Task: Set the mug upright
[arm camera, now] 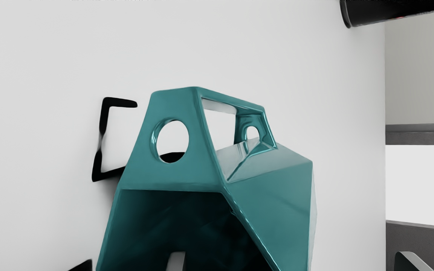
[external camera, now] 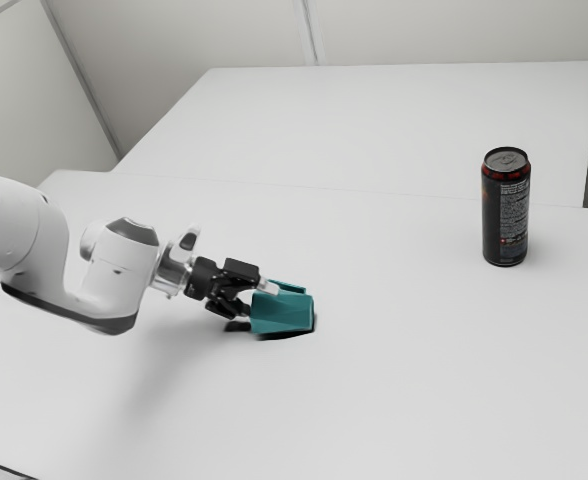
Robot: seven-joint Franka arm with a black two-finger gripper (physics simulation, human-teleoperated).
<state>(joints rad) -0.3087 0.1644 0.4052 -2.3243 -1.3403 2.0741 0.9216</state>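
Observation:
The teal angular mug [external camera: 282, 313] lies on its side on the table, its mouth facing the hand. At that mouth is my gripper [external camera: 257, 299], reaching in low from the exterior view's left. In the wrist view the mug [arm camera: 273, 199] shows its dark interior and its handle with round holes. There my gripper [arm camera: 292, 261] is open, one fingertip [arm camera: 176, 261] over the dark mouth and the other outside, apart from the mug's wall. How deep the first fingertip reaches is hard to tell.
A tall dark can [external camera: 505, 208] stands upright toward the exterior view's right, well away from the mug. The white table [external camera: 404, 400] extends around both, with another white surface [external camera: 394, 120] behind it.

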